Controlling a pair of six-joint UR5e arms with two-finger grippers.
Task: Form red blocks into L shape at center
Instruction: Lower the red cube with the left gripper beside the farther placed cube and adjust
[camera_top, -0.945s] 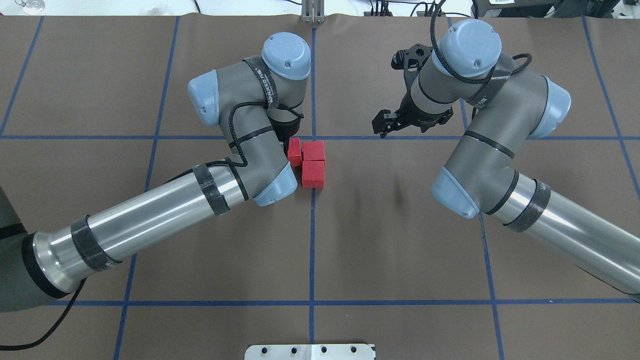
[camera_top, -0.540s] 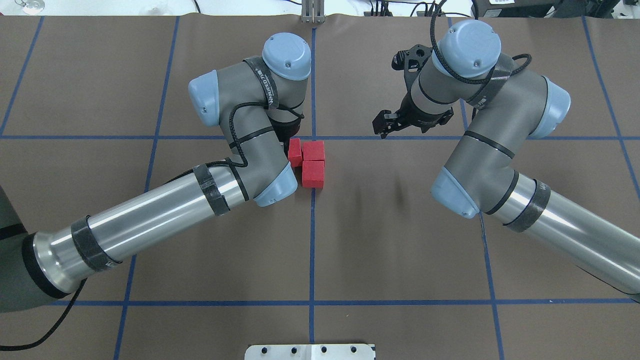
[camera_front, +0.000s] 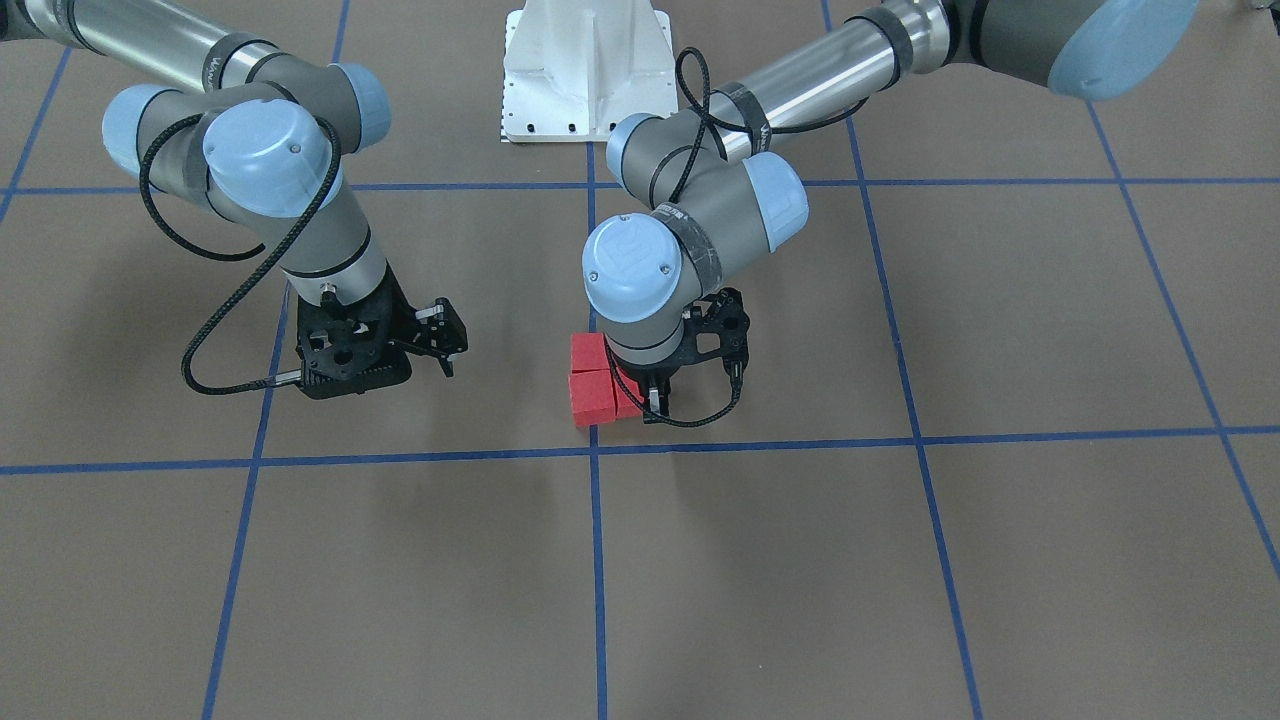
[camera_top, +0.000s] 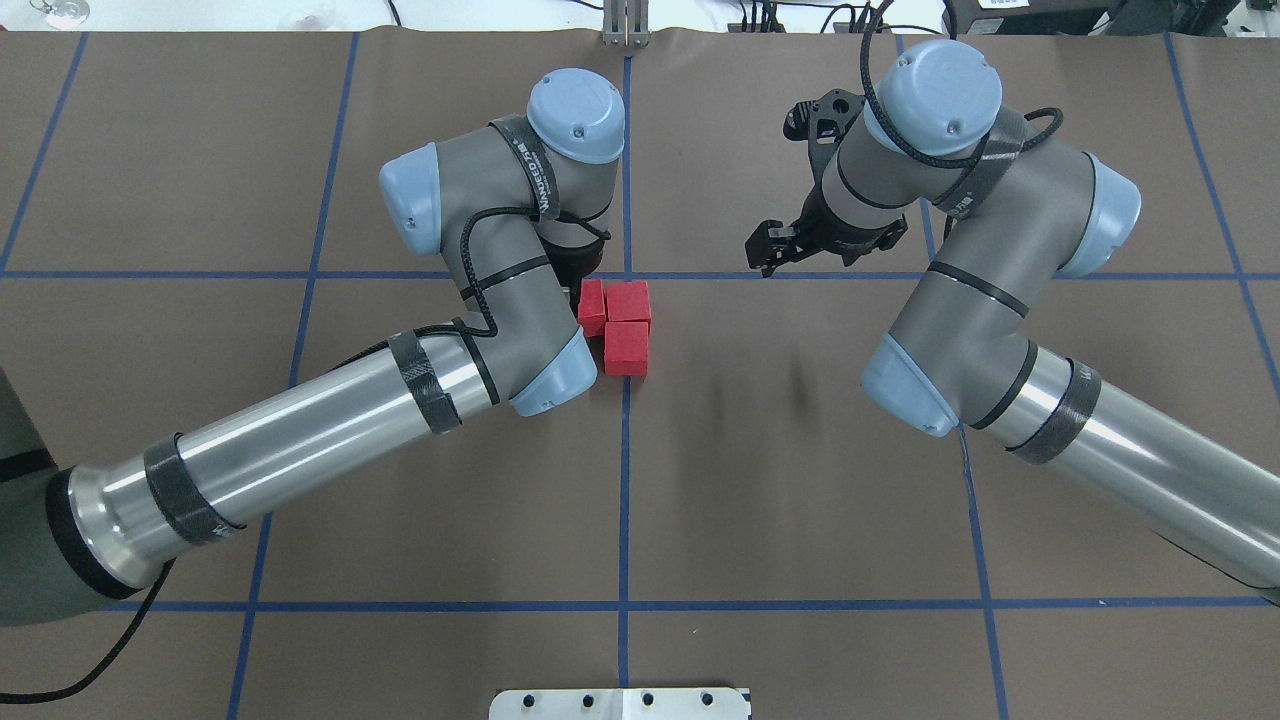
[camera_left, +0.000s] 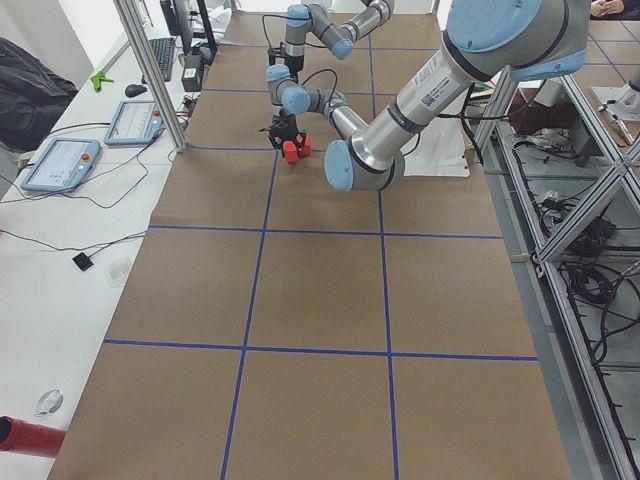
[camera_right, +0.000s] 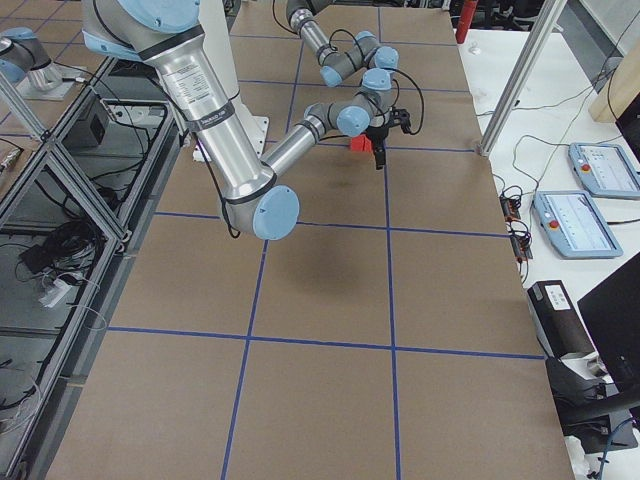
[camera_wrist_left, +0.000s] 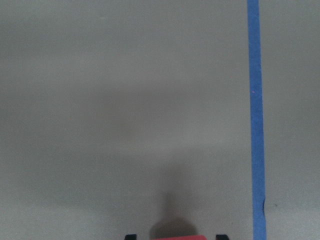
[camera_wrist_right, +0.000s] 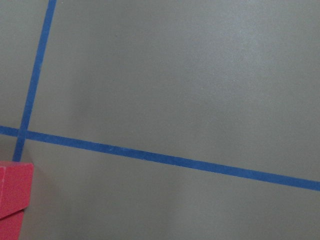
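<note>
At the robot's edge of the brown surface (camera_top: 800, 480), a white metal base plate (camera_top: 620, 703) is seen. Farther out, three small matte red cubes (camera_top: 627, 348) are found grouped on the surface, just on the robot's side of the crossing of blue tape lines (camera_top: 627, 275) at the middle. The nearest cube is set on the middle blue line. A second cube (camera_top: 628, 301) is placed against its far face, and a third cube (camera_top: 592, 305) is laid against the second on the robot's left, so that an L is drawn. The third cube is partly covered by the left arm's wrist. The left hand (camera_wrist_left: 175, 237) is placed low over this cube. In the left wrist view its two dark fingertips (camera_wrist_left: 130, 236) are shown spread, one on either side of the red top, with a narrow gap at each. Beyond the cross line, and well apart from the cubes on the robot's right, the right hand (camera_front: 452, 345) is held with its fingers parted.
</note>
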